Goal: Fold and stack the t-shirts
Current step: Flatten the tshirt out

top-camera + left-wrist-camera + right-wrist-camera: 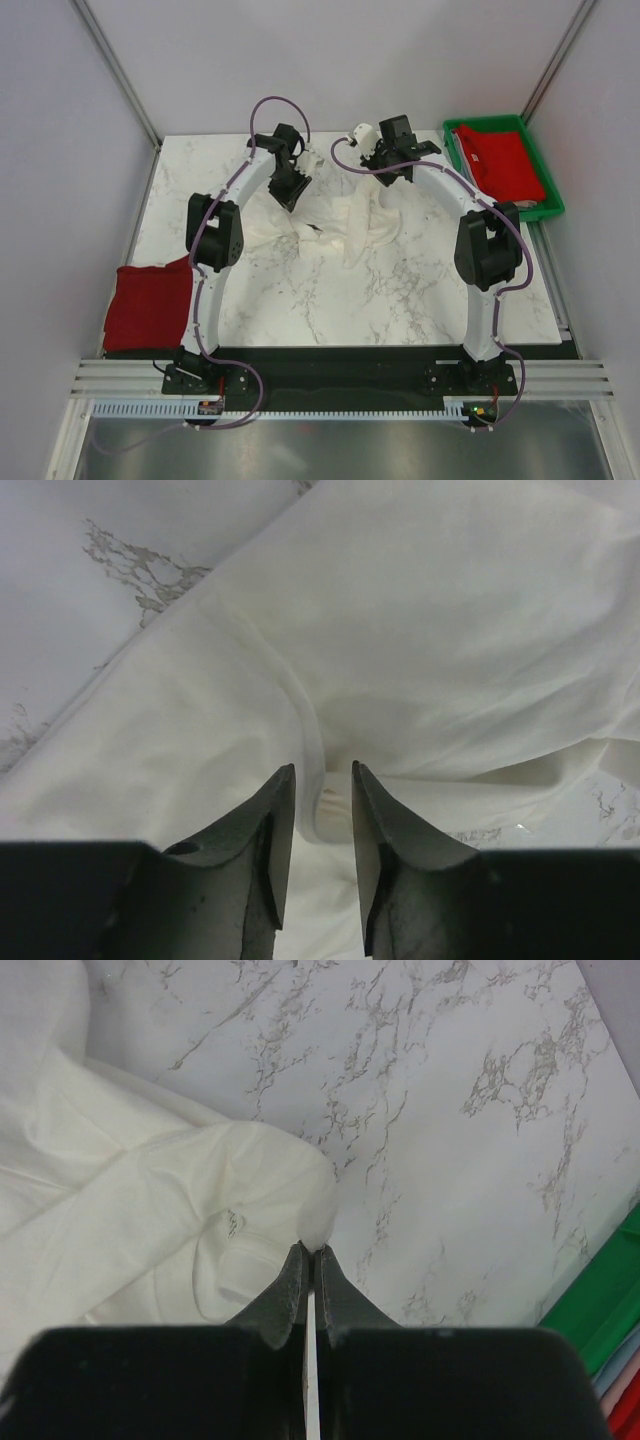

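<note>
My right pincer [384,166] is pressed together on an edge of the white t-shirt [340,228]. In the right wrist view its tips [312,1250] meet with no gap just where the cloth's rounded corner [200,1200] ends, and a thin pale strip runs down between the two fingers. From above, a band of that cloth rises from the heap to this pincer.

My left pincer [292,186] is down on the same shirt, at its far left side. Through the left wrist camera the tips [322,770] stand a narrow way apart, one on each side of a raised fold in the white cloth [420,630]. The fold fills most of the gap, but I cannot tell whether the fingers [270,825] are truly pinching it or only flanking it.

The white shirt lies bunched and creased on the marble table [330,300], in the middle toward the far edge, between my two arms.

A red t-shirt [148,305] lies flat at the near left corner, well apart from the white one. More red cloth [505,160] fills the green tray [548,205], which sits at the far right of the table; a slice of that tray [600,1290] shows at the edge of the right wrist view.
</note>
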Motion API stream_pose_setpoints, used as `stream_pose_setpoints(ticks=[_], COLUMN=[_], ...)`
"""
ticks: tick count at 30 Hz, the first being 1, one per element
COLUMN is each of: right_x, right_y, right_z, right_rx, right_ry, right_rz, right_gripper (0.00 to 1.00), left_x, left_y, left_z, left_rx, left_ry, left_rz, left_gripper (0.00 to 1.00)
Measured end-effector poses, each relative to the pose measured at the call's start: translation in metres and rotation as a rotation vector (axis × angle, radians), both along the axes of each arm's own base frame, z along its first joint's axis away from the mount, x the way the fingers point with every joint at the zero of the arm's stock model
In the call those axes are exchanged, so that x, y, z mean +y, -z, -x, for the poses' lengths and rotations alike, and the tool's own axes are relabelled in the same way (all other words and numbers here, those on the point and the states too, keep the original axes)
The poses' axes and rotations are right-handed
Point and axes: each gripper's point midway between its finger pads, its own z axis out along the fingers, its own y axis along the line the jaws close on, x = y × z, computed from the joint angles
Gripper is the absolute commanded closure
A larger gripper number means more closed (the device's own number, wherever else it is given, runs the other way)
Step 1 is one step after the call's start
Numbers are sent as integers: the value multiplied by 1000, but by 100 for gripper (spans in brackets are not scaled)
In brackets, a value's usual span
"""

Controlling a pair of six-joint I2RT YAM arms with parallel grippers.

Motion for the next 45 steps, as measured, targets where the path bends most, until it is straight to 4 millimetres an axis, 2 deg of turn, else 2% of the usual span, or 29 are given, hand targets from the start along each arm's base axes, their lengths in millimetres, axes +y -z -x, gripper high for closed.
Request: stream_pose_setpoints(ticks=[1,3,4,8,15,18,20,22,25,27,30,31,34,38,40,42,45], right_x=[0,0,0,0,-1,1,3,6,8,7,3,1,-6,-15,-21,-25,-27], right_y=[0,0,0,1,0,-7,-18,-37,-68,-92,-127,-141,-180,-217,-225,-223,-202], right_z=[0,0,0,0,0,-3,-8,-15,-19,-14,-1,6,32,71,90,103,105], right_rx=[0,1,1,2,2,-11,-32,-72,-130,-166,-218,-237,-290,-338,-351,-343,-294], right_ry=[0,1,0,1,6,10,16,24,32,35,38,39,35,20,16,14,18], right_rz=[0,0,0,-3,-7,-15,-29,-53,-86,-110,-139,-152,-191,-233,-245,-244,-224], right_gripper=[100,100,100,100,100,100,100,100,100,100,100,100,100,100,100,100,100], left_x=[1,3,4,8,11,14,17,19,27,35,51,57,77,98,104,109,112], left_y=[0,0,0,0,0,-11,-28,-54,-112,-154,-201,-214,-235,-236,-228,-211,-173], left_z=[0,-1,-1,-3,-4,-7,-9,-11,-4,10,40,53,95,139,154,166,171], left_rx=[-2,-5,-6,-13,-22,-49,-89,-147,-269,-352,-455,-486,-539,-559,-558,-521,-436], left_ry=[-1,-9,-11,-24,-32,-38,-46,-54,-70,-82,-102,-109,-126,-136,-135,-127,-110], left_rz=[-3,-13,-18,-36,-57,-67,-68,-62,-39,-18,2,11,12,2,-8,-30,-70], left_gripper=[72,78,85,97,98,98,98,98,98,98,98,98,98,98,98,98,98])
